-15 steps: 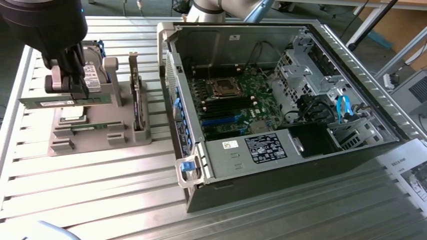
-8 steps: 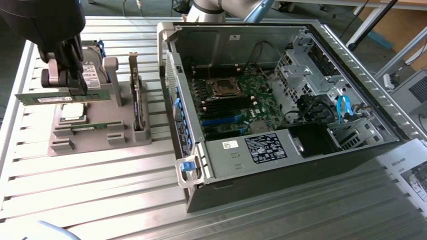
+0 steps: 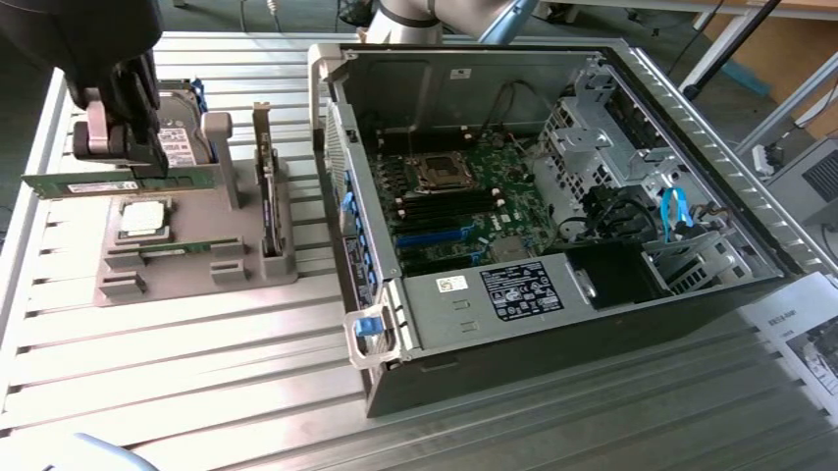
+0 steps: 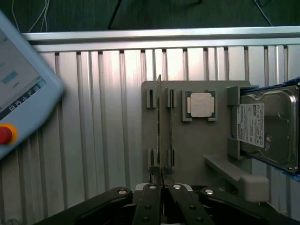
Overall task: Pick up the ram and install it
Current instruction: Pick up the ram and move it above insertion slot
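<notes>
Clamps the ram (image 3: 73,183) in the tool (image 3: 141,165) by its upper edge, probably leaving the lower edge free for seating; hovers over the grey holder (image 3: 196,250), nine o'clock from the computer case (image 3: 445,316).

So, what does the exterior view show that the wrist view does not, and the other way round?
Exterior view adds: the open computer case with its motherboard. Wrist view adds: a pendant with a red button. Both share: the tool closed on the ram, the grey tray, the processor chip and the hard drive.
</notes>
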You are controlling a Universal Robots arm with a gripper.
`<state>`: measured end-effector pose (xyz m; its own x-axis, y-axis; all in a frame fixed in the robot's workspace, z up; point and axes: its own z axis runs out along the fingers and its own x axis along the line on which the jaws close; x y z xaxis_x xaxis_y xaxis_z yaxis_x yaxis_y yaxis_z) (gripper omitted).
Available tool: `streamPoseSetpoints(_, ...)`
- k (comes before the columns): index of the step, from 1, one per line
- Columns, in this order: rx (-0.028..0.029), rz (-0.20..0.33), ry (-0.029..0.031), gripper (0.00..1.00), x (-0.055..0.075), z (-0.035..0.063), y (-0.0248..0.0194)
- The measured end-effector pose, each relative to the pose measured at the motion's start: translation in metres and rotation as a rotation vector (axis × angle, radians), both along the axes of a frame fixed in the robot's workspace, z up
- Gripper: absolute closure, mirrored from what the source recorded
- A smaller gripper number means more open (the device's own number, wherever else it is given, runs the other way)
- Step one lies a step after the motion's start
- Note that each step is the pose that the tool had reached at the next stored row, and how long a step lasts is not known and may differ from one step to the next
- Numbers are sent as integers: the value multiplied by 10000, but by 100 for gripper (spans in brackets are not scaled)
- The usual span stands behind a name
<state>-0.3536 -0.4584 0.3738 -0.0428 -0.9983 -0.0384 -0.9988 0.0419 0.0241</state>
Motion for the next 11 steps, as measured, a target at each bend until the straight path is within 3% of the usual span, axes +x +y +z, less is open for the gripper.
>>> streamPoseSetpoints(11, 0, -1, 0, 88, 5, 141, 0)
